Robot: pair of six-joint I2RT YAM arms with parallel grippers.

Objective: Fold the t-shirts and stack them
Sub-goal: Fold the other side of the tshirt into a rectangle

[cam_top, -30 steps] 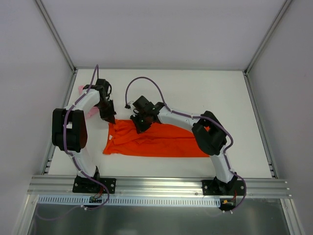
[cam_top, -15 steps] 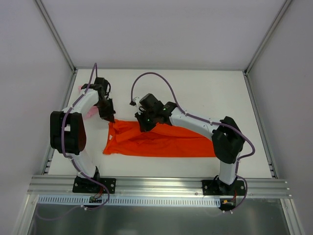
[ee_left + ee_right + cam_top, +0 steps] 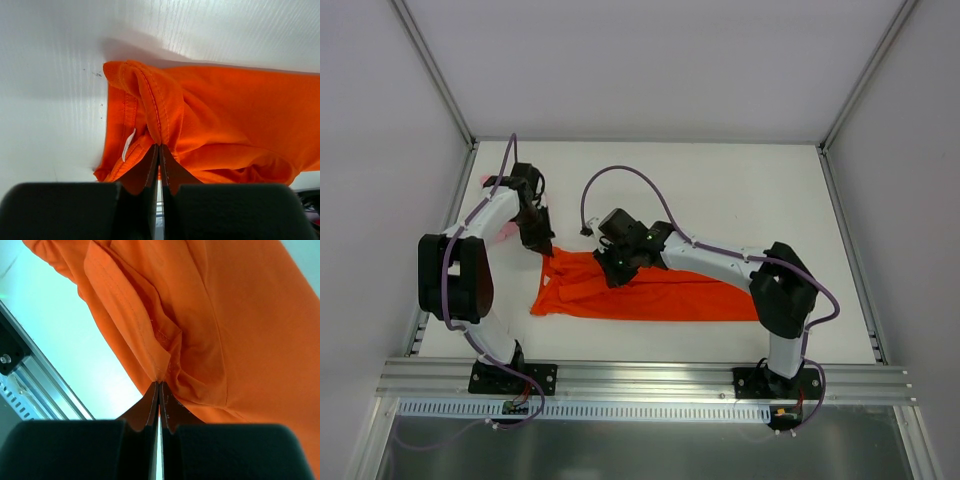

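Since the earlier frame the right end effector (image 3: 617,268) has come slightly toward the near edge of the table (image 3: 750,190). It is closed tight on a fold of the orange-red t-shirt (image 3: 660,298), and the left end effector (image 3: 546,247) is closed on that shirt's far left corner. The shirt lies as a long band on the near half; the pink t-shirt (image 3: 507,232) peeks out at the far left.

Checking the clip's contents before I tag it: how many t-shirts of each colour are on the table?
Orange tee: 1
Pink tee: 1, only slivers show
Total: 2
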